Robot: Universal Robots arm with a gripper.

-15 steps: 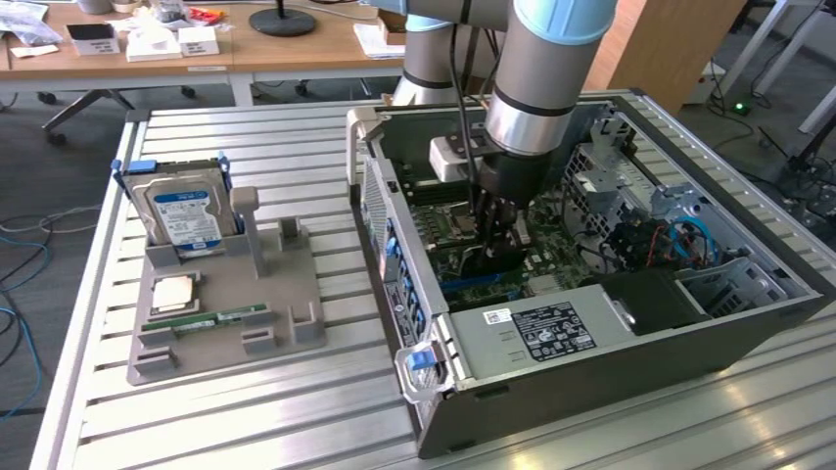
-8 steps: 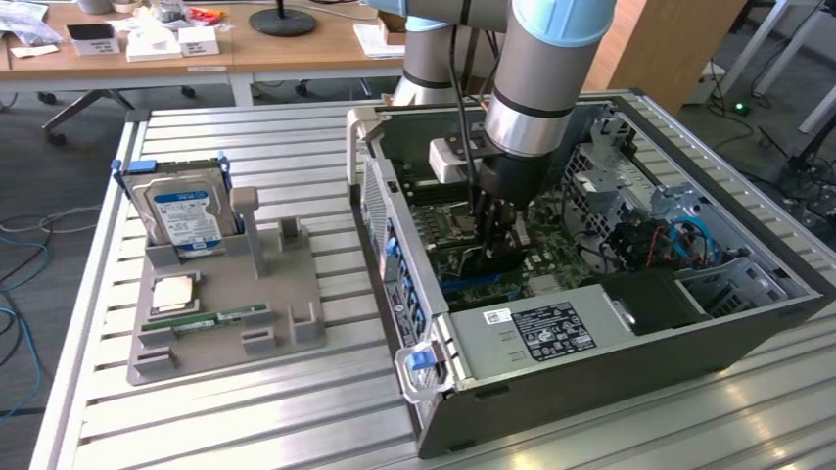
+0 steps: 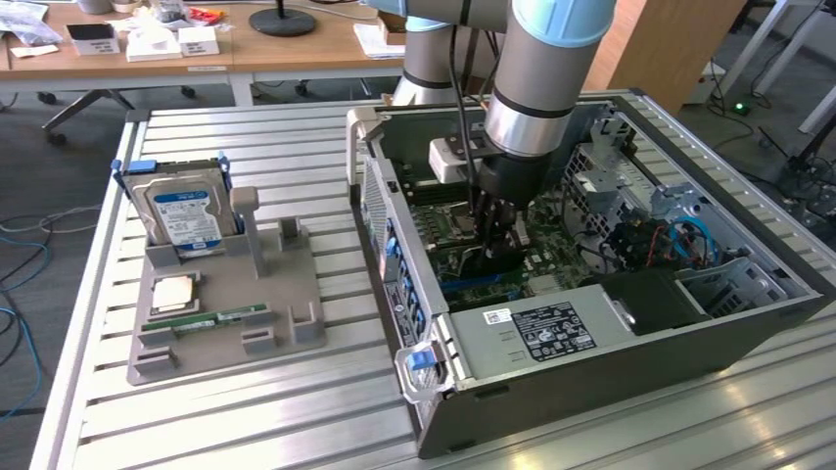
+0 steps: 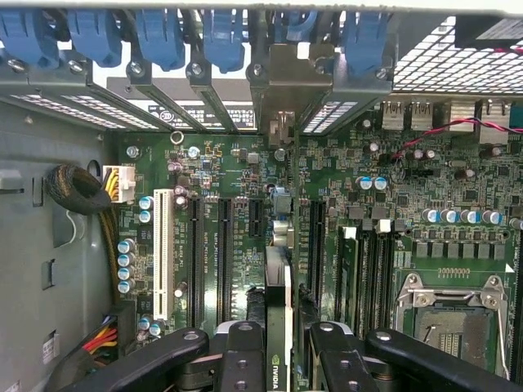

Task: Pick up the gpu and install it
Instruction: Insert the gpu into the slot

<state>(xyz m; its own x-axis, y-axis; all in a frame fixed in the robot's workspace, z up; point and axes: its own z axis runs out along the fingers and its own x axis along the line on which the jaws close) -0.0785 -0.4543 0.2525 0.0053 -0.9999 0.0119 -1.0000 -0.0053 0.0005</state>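
Note:
The gpu [image 4: 278, 282] is seen edge-on as a thin dark card with a green logo, and my gripper [image 4: 278, 347] is shut on it, with the black fingers [image 4: 243, 355] pressing on both sides. It stands upright over the green motherboard [image 4: 221, 163], in line with the long black expansion slots [image 4: 222, 253]. Its far end stops short of the rear slot openings of the case. Whether the card sits fully in a slot I cannot tell. From outside, the gripper [image 3: 500, 240] reaches down into the open computer case [image 3: 588, 343].
Blue retention clips [image 4: 159, 37] line the case's rear wall. A white slot [image 4: 163, 253], memory slots [image 4: 368, 269] and the CPU socket [image 4: 449, 314] flank the card. On the exterior view's left a grey holder [image 3: 281, 294] carries a hard drive [image 3: 183, 215], a RAM stick [image 3: 209, 320] and a chip [image 3: 176, 292].

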